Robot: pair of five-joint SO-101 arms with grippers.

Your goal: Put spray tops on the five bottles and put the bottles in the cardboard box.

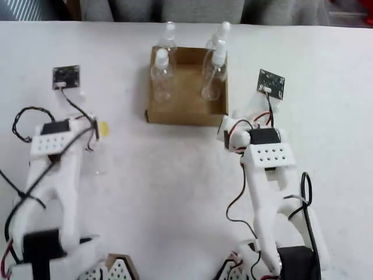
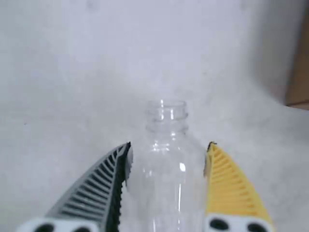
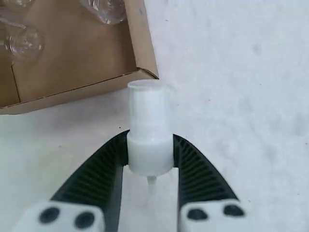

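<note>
Okay: left gripper (image 2: 169,150) was clamped on an uncapped bottle (image 2: 166,121) between its grey and yellow jaws, at left-centre of the high frame. Right gripper (image 3: 150,142) pinched a white spray top (image 3: 148,111), just off the cardboard box (image 1: 186,115) corner. Box sat upper centre, with capped bottles (image 1: 161,73) standing inside.

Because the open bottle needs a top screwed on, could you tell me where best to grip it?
Grip the bottle on its straight round body, below the shoulder, fingers closing from two opposite sides, as the left gripper does. That leaves the narrow threaded neck sticking out past the fingertips, free for the top.
</note>
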